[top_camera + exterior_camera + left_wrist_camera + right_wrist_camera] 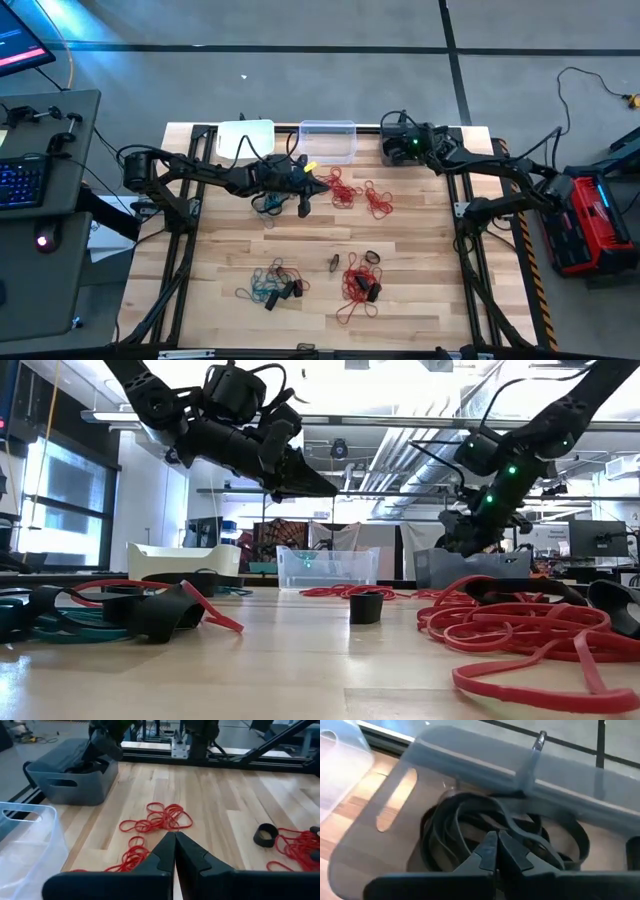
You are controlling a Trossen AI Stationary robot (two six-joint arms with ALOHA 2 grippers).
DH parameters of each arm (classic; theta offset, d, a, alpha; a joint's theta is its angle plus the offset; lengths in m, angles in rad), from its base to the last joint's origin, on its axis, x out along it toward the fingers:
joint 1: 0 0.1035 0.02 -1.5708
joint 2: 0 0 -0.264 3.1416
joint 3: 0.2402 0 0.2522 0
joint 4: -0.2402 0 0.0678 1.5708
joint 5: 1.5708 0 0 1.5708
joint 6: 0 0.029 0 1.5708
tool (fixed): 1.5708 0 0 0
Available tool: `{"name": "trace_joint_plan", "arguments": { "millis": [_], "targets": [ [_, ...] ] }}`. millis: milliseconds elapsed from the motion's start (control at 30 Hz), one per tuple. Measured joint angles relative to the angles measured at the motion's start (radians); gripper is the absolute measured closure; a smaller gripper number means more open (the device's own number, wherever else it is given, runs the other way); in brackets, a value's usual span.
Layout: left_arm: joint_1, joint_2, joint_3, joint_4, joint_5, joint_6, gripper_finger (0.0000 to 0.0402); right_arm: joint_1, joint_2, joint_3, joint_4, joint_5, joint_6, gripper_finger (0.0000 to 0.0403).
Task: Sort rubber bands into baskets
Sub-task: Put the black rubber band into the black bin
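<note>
On the wooden table (420,260), along its far edge: three baskets in a row, namely the white basket (245,136), the clear basket (328,140) and the dark grey basket (392,150).

Dark grey basket: holds black rubber bands (470,832) lying in a loose coil on its floor. The right pincer (498,846) hangs inside this basket, just above the coil, fingers pressed together with nothing between them.

Left pincer (175,847): raised above the table just in front of the white and clear baskets, fingers closed tip to tip, empty. A spread of red rubber bands (157,820) lies on the table below and beyond it.

Far half of the table: two red bunches near the middle, in front of the clear basket; a small teal bunch (266,204) under the left arm.

Near half of the table: a teal and black bunch (272,284) on the left; a larger red bunch (358,285) with black bands mixed in on the right; a few single black bands (335,262) between them.

Low view: a single black band (366,606) stands upright on the table in the middle.
</note>
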Motion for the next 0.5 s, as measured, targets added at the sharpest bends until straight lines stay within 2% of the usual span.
{"name": "trace_joint_plan", "arguments": {
  "millis": [200,500],
  "targets": [
    [0.001,0.001,0.000,0.021,0.002,0.003,0.0401,-0.002,0.000,0.021,0.010,0.000,-0.034,0.0403],
    [0.001,0.003,0.000,0.090,0.002,0.007,0.0401,0.060,-0.001,0.054,0.082,-0.022,-0.085,0.0403]
  ]
}}
